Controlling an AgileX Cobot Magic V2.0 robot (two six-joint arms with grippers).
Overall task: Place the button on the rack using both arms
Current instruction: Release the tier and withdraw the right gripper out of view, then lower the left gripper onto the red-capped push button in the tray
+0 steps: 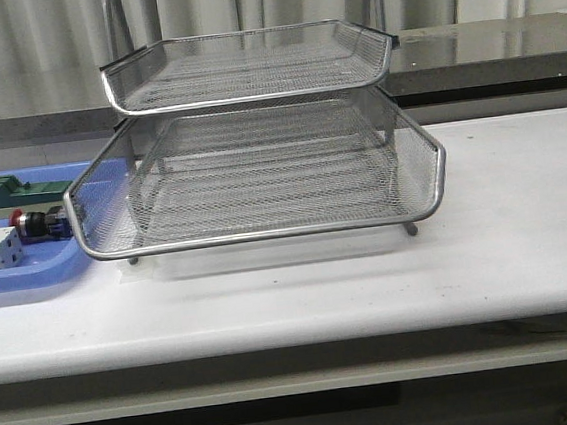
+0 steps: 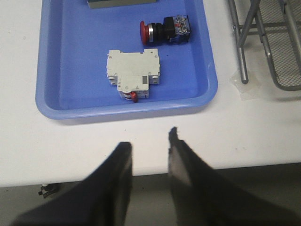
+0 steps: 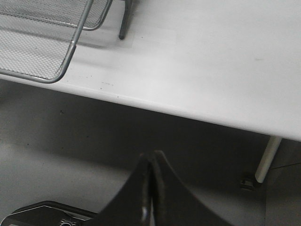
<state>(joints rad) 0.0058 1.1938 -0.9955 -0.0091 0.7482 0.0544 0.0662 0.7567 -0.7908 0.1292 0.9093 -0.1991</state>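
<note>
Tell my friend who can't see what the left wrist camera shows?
A red-capped button lies on its side in a blue tray, next to a white switch. The open left gripper hovers in front, holding nothing.

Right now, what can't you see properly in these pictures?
- Front view: red-capped push-button is partly hidden behind the silver wire-mesh rack.
- Left wrist view: green block is cut off by the edge.
- Front view: neither arm shows.
- Rack's lowest tier: unclear through the mesh.

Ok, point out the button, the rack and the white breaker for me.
button (image 2: 163, 30), left wrist view, on its black collar beside the red cap.
rack (image 1: 266, 236), front view, front rim of the lower tray.
white breaker (image 2: 134, 71), left wrist view, middle of its white body.
</note>
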